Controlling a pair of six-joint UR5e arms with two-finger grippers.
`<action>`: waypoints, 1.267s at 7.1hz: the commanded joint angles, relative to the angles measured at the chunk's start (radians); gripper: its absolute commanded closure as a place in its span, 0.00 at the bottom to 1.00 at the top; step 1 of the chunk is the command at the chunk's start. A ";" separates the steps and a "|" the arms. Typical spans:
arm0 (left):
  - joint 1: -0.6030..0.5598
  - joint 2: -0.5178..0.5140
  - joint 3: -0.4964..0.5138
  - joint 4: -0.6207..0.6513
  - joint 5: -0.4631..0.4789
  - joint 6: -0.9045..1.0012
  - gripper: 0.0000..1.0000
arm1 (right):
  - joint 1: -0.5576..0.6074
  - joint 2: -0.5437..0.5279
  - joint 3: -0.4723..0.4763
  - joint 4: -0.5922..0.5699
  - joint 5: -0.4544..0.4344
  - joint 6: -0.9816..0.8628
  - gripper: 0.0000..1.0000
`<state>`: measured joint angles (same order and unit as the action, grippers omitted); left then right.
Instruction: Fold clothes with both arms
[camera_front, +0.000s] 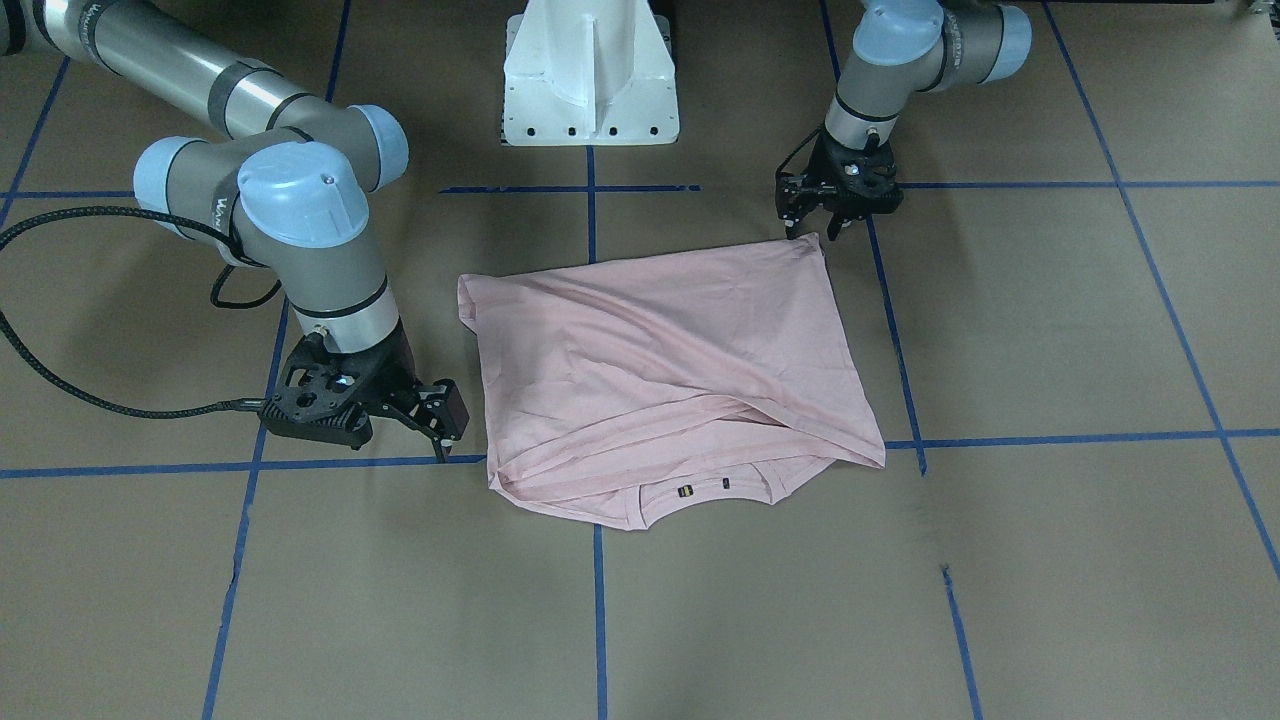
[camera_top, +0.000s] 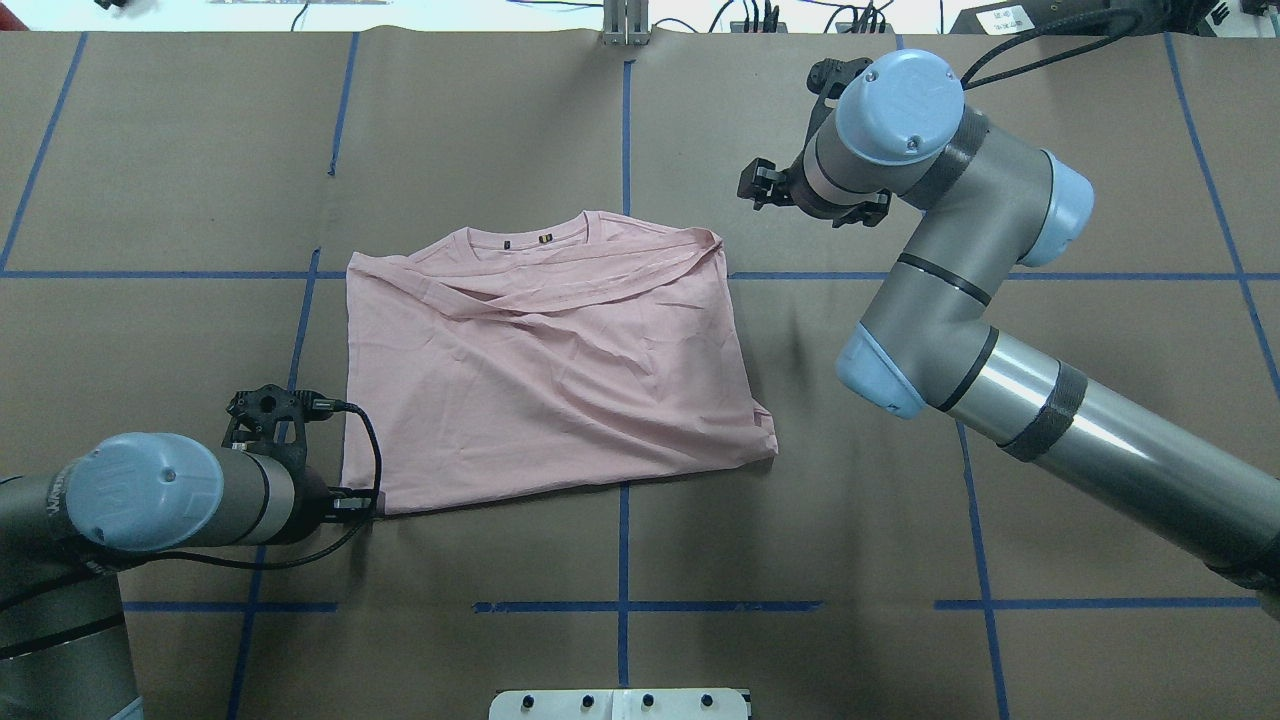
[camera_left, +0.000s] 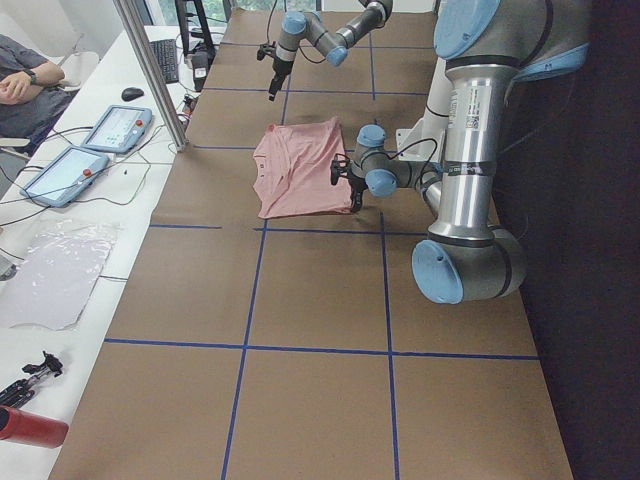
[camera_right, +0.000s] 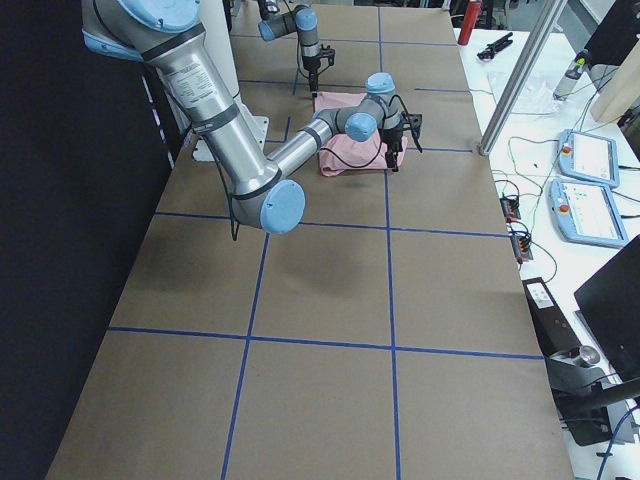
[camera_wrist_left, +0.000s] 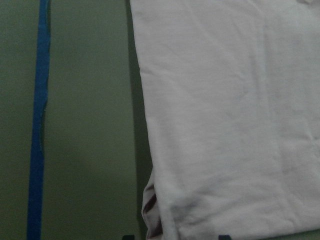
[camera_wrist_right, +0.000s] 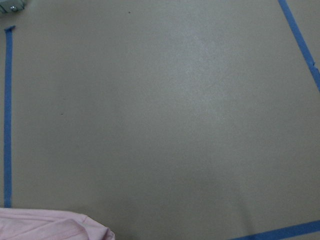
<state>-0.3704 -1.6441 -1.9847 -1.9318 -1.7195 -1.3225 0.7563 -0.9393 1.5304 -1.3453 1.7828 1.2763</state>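
Observation:
The clothes are one pale pink T-shirt (camera_front: 660, 370) (camera_top: 540, 380), folded into a rough rectangle on the brown table. Its plain side faces up and its collar (camera_top: 530, 238) lies at the edge far from the robot. My left gripper (camera_front: 815, 232) hovers low at the shirt's near corner on my left. In the left wrist view its two fingertips (camera_wrist_left: 127, 236) stand apart on either side of that corner (camera_wrist_left: 165, 210), so it is open. My right gripper (camera_front: 440, 425) (camera_top: 790, 190) sits beside the collar-end corner, clear of the cloth, open and holding nothing.
The white pedestal base (camera_front: 590, 80) stands at the table edge nearest the robot. Blue tape lines (camera_top: 623, 130) grid the table. Beyond the far edge are a metal post (camera_left: 150, 70), teach pendants (camera_left: 110, 128) and a seated person (camera_left: 20, 80).

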 joint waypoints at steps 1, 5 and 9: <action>0.007 -0.006 0.010 0.000 0.001 -0.001 0.48 | 0.000 -0.001 0.000 0.000 0.001 0.000 0.00; 0.007 -0.005 0.009 0.000 0.001 -0.001 1.00 | -0.002 -0.007 0.002 0.002 0.003 0.000 0.00; -0.207 -0.029 0.070 -0.001 -0.003 0.423 1.00 | -0.003 -0.016 0.005 0.002 -0.006 0.002 0.00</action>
<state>-0.4678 -1.6556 -1.9619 -1.9316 -1.7187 -1.0818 0.7537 -0.9503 1.5342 -1.3438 1.7798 1.2772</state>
